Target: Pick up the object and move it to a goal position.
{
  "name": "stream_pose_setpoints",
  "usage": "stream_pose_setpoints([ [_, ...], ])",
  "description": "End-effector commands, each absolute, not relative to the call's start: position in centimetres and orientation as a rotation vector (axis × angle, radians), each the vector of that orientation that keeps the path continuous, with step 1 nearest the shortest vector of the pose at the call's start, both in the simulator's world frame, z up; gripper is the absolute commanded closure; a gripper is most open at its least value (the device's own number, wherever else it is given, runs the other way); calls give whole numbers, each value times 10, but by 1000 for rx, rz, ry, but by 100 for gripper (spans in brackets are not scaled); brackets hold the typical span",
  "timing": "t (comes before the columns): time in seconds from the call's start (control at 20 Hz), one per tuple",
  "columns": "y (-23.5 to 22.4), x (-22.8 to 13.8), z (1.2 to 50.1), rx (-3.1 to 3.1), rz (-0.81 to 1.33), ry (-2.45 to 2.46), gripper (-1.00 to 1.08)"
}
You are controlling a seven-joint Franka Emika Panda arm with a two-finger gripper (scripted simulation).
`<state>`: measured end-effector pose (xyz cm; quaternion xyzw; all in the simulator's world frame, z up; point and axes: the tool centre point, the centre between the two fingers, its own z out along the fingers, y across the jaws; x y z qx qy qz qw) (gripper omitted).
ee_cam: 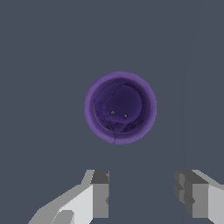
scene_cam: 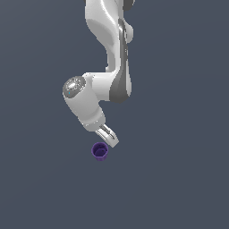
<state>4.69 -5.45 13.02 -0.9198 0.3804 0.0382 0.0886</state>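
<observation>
Purple cup (ee_cam: 120,107) sits hollow side up, untouched, gripper (ee_cam: 142,194) spread wide with nothing between its fingers (ee_cam: 100,199), whose tips both show in the wrist view.

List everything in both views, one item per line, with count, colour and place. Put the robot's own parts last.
cup: one, dark purple, upright with its hollow top open, on the floor just beyond the hand's fingertips; not held.
floor: one, plain dark grey-blue, fills both views.
arm: one, white with grey joints, comes down from the exterior view's top.
hand: one, white with grey fingers, open, short of the cup, not around it.
</observation>
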Motion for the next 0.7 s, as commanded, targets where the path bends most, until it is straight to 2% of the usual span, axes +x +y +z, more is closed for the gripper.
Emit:
stream_pose_setpoints([
  [0.0, -64, 50, 123, -2660, 138, 1264, -20],
  [0.65, -94, 59, 100, -2393, 215, 1636, -20],
])
